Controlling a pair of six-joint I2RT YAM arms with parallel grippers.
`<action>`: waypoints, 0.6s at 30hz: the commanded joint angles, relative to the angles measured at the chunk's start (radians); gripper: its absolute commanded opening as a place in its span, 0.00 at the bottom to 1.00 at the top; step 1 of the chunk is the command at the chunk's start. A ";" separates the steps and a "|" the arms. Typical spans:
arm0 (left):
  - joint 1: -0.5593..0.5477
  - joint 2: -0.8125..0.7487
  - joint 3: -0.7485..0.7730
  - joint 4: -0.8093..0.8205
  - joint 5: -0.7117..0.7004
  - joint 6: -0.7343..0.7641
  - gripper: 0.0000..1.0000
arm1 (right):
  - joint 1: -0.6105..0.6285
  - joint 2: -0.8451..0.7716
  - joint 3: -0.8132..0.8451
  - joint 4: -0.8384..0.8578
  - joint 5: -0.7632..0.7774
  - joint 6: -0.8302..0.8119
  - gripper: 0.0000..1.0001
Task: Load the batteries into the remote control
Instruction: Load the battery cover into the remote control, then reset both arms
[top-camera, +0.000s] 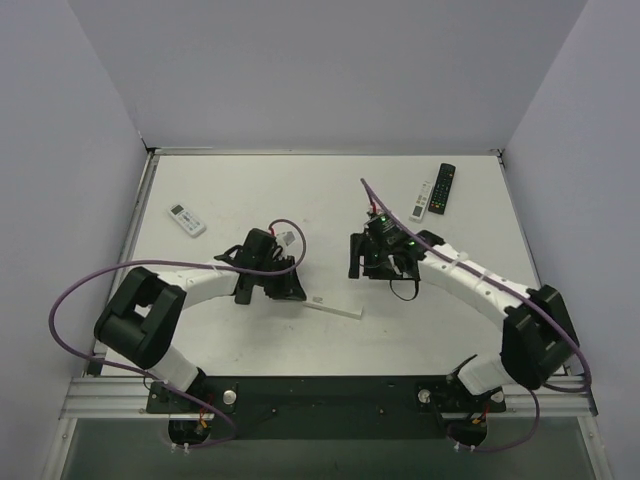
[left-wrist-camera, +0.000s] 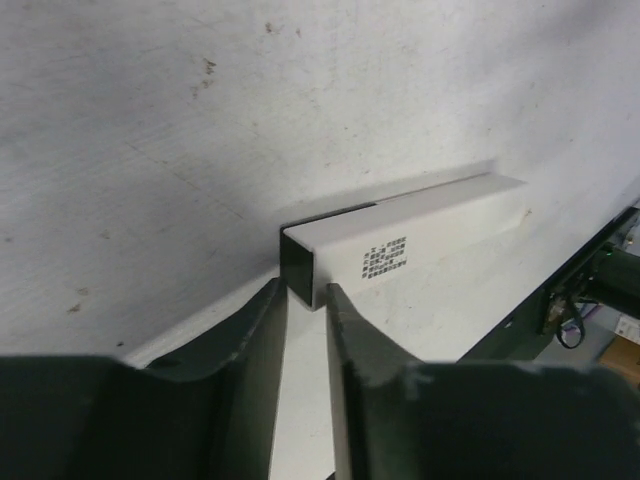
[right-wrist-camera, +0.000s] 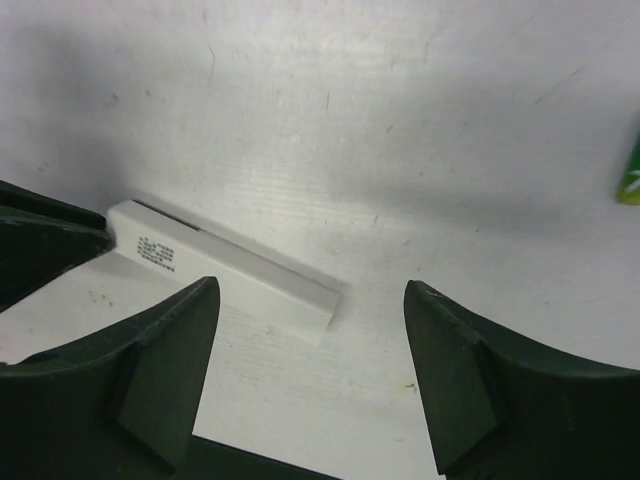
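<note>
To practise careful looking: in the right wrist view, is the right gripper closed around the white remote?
No: the right gripper stands wide open, the white remote lying beyond it.

Both arms reach inward from their bases, elbows bent. The left arm (top-camera: 190, 285) lies low across the table and the right arm (top-camera: 470, 280) angles in from the right side. Left gripper (left-wrist-camera: 303, 300): fingers nearly together, a narrow slit between them, tips on either side of the near end of the white remote (left-wrist-camera: 420, 235); firm contact cannot be confirmed. Right gripper (right-wrist-camera: 310, 300): jaws spread wide, pointing down, nothing between them. The two grippers are near each other but apart.
</note>
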 joint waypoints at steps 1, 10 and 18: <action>0.038 -0.052 -0.011 0.025 -0.060 0.006 0.38 | -0.058 -0.180 -0.002 -0.022 0.122 -0.061 0.71; 0.101 -0.241 0.004 0.011 -0.118 -0.028 0.71 | -0.176 -0.470 -0.040 -0.097 0.397 -0.114 0.82; 0.224 -0.605 0.078 -0.183 -0.498 0.024 0.92 | -0.262 -0.743 0.016 -0.170 0.653 -0.183 0.98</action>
